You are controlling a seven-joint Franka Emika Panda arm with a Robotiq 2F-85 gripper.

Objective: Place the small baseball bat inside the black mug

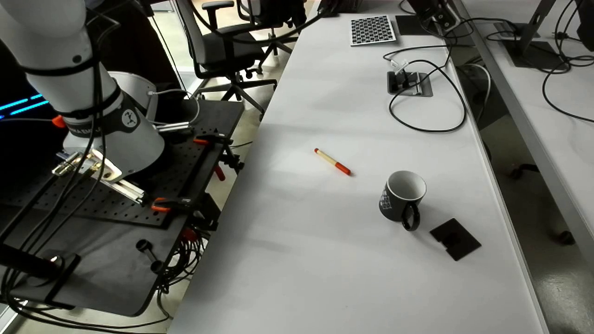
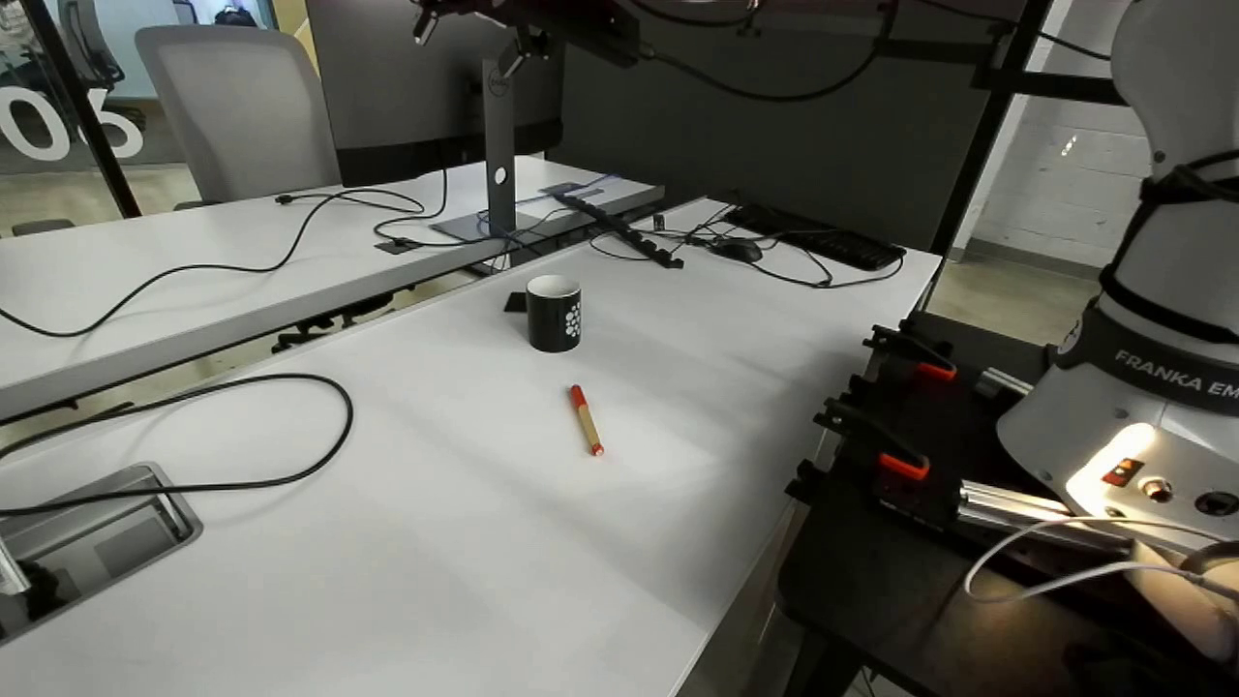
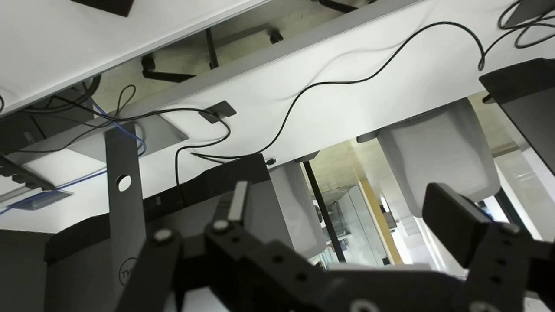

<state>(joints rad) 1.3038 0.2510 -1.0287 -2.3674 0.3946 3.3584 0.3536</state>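
I have my gripper [image 3: 338,197] with its fingers spread wide in the wrist view, and in an exterior view the small baseball bat [image 1: 332,161] lies on the white table [image 1: 278,260], its longer red end toward four o'clock, where the black mug [image 1: 396,205] stands upright, handle at five, near a flat black pad [image 1: 458,242].

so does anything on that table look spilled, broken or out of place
Nothing looks spilled or broken; the black mug stands upright. Mildly odd is the flat black square near it on the white table: one edge is notched, so it may be a stray part. A black cable also loops untidily over the table.
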